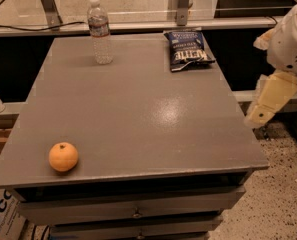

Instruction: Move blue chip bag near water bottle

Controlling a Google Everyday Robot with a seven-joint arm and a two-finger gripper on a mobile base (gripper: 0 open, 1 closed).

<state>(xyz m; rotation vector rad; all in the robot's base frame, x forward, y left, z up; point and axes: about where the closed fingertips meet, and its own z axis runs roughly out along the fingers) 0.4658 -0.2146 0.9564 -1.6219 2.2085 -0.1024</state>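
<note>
A blue chip bag (188,50) lies flat at the far right corner of a grey surface (138,114), well apart from a clear water bottle (100,31) standing upright toward the far left. An orange (63,156) sits near the front left edge. The robot's pale claw (260,115) hangs beyond the surface's right side, touching nothing; it is spread wide.

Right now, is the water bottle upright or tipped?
Upright: the water bottle stands on its base at the far edge of the table, white cap up. The gripper hangs beyond the table's right edge.
</note>
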